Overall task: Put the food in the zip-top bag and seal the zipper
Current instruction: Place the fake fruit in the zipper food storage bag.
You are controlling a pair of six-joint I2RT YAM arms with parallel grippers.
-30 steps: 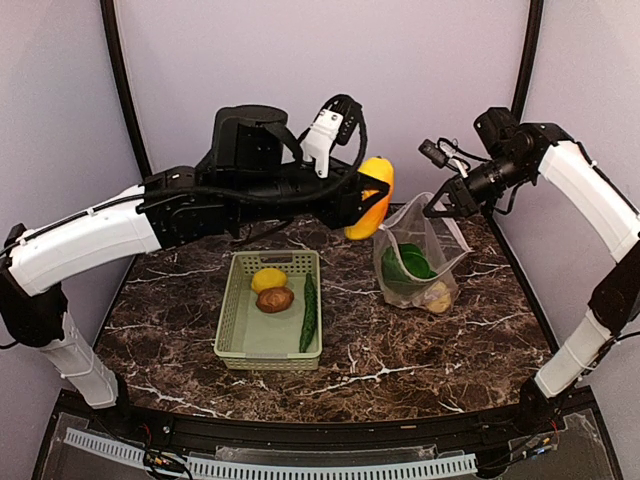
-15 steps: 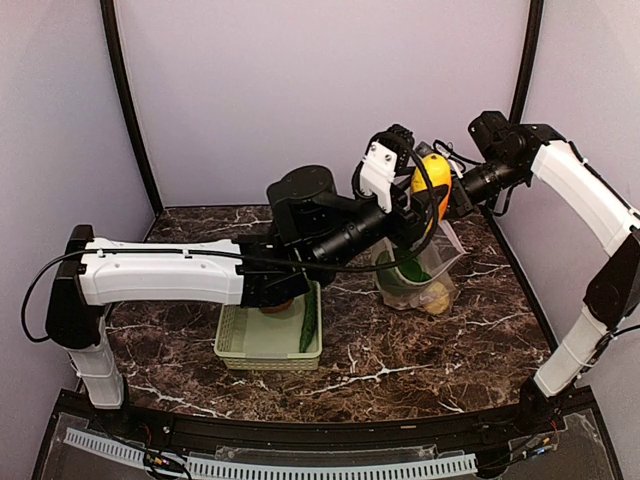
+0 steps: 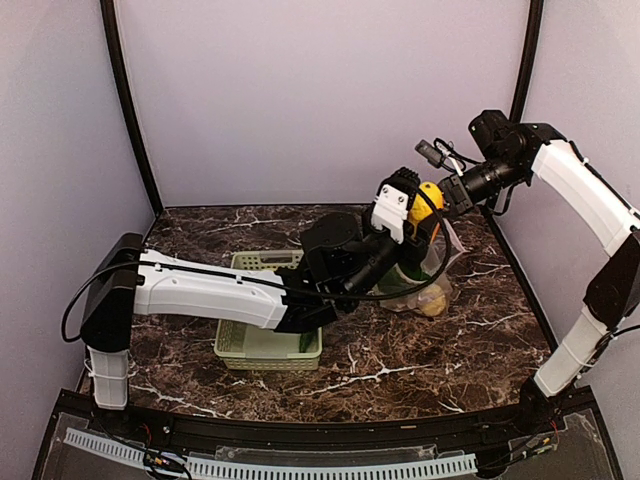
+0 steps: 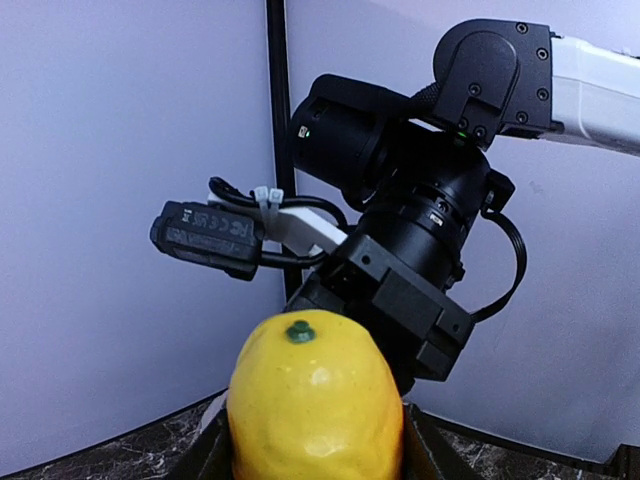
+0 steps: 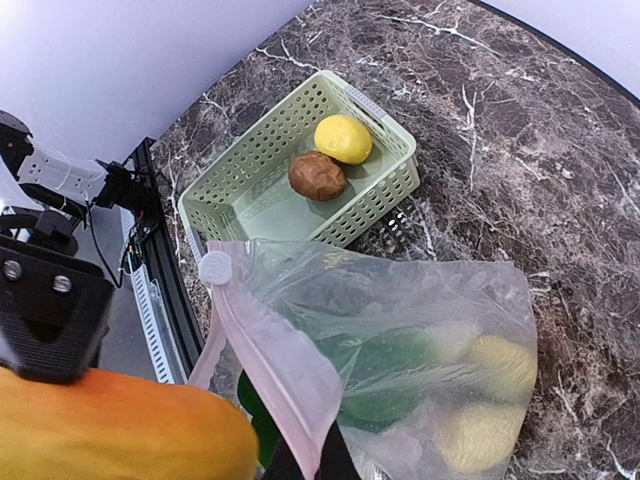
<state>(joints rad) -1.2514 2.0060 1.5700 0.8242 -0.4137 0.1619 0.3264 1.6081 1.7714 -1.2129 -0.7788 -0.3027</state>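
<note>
The left claw carries the fruit high, just beside the right claw and over the bag.

The left claw is about half closed, its fingers clamped on the sides of the orange-yellow fruit, with the stem end pointing up. The right claw is closed tight. Its tips are mostly hidden, but it seems to pinch the pink zipper, so the bag hangs below it with its bottom resting on the table. Green and yellow food shows through the plastic. Well to the left of both claws and lower down, the basket holds a lemon and a potato. The table is dark brown marble with white veins. Pale lilac walls close it in, with black poles at the corners.
</note>
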